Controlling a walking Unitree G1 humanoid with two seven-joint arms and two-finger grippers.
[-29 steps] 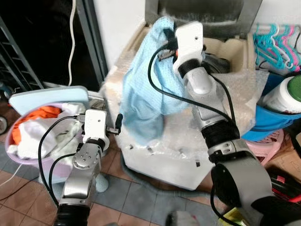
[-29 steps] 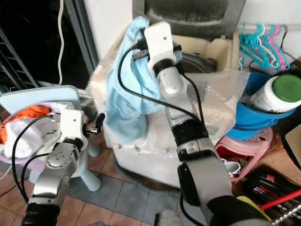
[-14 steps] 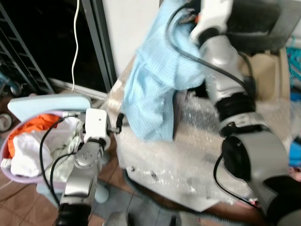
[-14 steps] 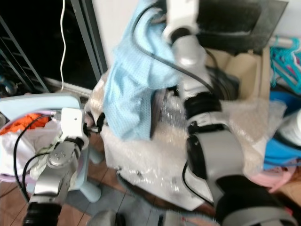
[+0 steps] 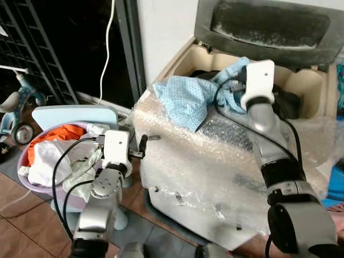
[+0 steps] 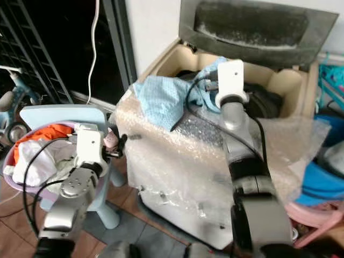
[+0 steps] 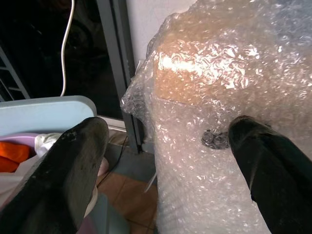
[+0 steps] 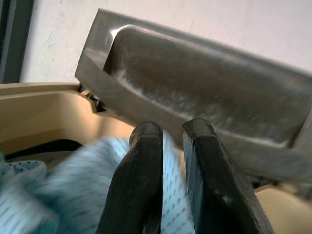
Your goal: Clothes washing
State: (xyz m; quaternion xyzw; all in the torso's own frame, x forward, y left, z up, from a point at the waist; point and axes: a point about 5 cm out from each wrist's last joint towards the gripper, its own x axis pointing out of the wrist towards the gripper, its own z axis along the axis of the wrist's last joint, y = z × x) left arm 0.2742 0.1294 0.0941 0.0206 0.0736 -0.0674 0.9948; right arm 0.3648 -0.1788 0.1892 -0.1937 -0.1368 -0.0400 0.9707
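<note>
- Washer, a top-loader wrapped in bubble wrap, stands against the wall with its grey lid raised at the back and the tub opening facing up
- Basket, a lilac one, sits on a pale blue stool on the robot's left, near the washer's corner, heaped with white and orange laundry
- Cloth, light blue, lies draped over the washer's front-left rim; its long axis runs from the tub opening outward to the robot's left, one end bunched at the opening, the other spread flat on the bubble wrap
- Right gripper is over the tub opening just below the lid, its two black fingers nearly together, pinching the upper end of the cloth
- Left gripper is between the basket and the washer's corner, fingers wide apart with nothing between them; one fingertip lies close against the bubble wrap
- Against a second ago: the cloth then hung high from the raised right arm, its length pointing down the washer's front; now the arm is lowered and the cloth rests across the rim. The camera has also shifted, so the lid and tub show more fully. The left arm sits in much the same place
</note>
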